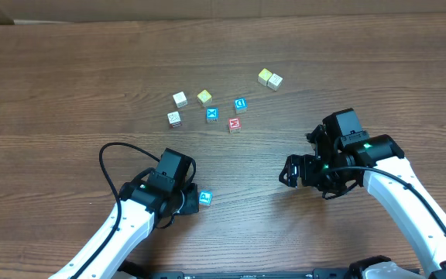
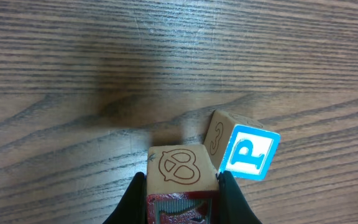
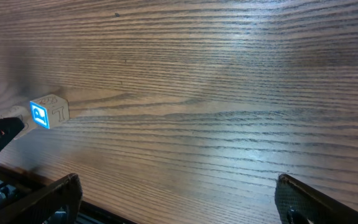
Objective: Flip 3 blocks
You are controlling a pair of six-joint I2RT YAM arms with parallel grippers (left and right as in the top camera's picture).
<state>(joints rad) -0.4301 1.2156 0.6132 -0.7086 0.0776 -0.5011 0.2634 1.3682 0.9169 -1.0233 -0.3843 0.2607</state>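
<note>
Block [image 2: 182, 173] with a red face sits pinched in the left fingers [image 1: 190, 195], the blue P block [image 2: 247, 152] just beside it on the desk [image 2: 166, 50]. The right fingers [image 1: 291, 171] stand wide apart, empty. Another red block [image 1: 235, 124] lies in the far cluster.

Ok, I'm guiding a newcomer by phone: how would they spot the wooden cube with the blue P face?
On the brown wooden table, skip the cluster of small cubes mid-table and find the left gripper nearer the robot. The wooden cube with the blue P face lies beside the red-faced wooden cube it grips. It is the only blue-faced cube outside the cluster.
</note>
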